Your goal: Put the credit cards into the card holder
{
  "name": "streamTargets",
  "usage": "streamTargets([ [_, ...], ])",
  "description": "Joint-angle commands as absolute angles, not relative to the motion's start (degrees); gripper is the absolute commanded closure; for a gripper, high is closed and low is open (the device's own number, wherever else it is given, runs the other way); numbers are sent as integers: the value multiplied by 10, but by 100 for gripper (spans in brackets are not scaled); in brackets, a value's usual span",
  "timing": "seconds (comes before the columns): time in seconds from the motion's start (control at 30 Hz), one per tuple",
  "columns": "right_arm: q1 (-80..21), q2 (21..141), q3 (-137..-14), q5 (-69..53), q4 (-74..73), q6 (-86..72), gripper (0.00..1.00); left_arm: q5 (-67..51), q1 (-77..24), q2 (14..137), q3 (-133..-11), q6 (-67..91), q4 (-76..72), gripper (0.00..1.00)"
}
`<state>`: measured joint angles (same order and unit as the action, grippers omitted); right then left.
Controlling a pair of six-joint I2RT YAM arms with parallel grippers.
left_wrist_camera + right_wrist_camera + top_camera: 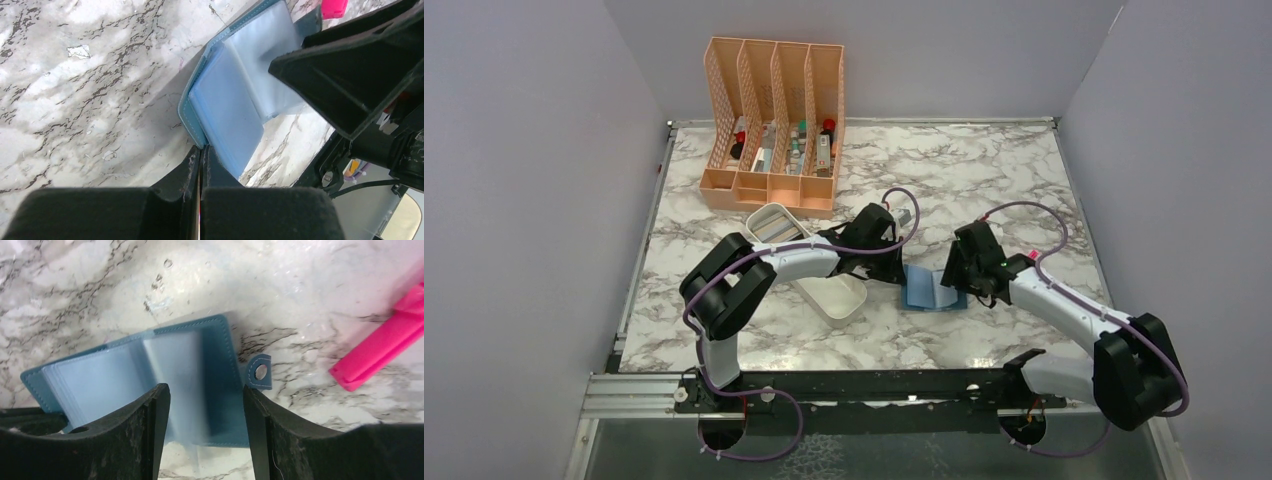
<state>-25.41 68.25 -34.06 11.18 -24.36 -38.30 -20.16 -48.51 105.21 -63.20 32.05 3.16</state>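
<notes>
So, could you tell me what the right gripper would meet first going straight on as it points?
Most likely the card holder, lying open and seen between the right gripper's spread fingers; the depth is unclear.

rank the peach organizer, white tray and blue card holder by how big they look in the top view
1. peach organizer
2. white tray, partly hidden by the left arm
3. card holder

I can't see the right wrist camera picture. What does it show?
An open teal card holder with clear sleeves lies flat on the marble table, under the open right claw. Its snap tab sticks out to the right, and a bright pink object lies at the right edge.
</notes>
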Motion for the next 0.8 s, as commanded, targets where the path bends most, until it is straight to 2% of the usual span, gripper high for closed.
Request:
streamTargets([
  [0.0, -253, 701, -372, 200, -288, -399, 39, -190, -488, 1043, -643, 309, 48, 100],
  [0.17, -253, 718, -389, 228, -307, -401, 40, -187, -488, 1047, -646, 303, 50, 100],
  [0.37, -253, 756, -390, 186, -302, -396, 43, -186, -488, 1046, -650, 299, 55, 100],
  [0.47, -253, 757, -390, 193, -301, -398, 51, -168, -488, 1047, -655, 296, 65, 100],
  [0.63, -253, 765, -394, 194, -297, -385, 75, -125, -487, 1048, -653, 301, 72, 100],
  [0.77, -256, 758, -382, 160, -273, -363, 87, -115, -487, 1054, -659, 300, 77, 100],
])
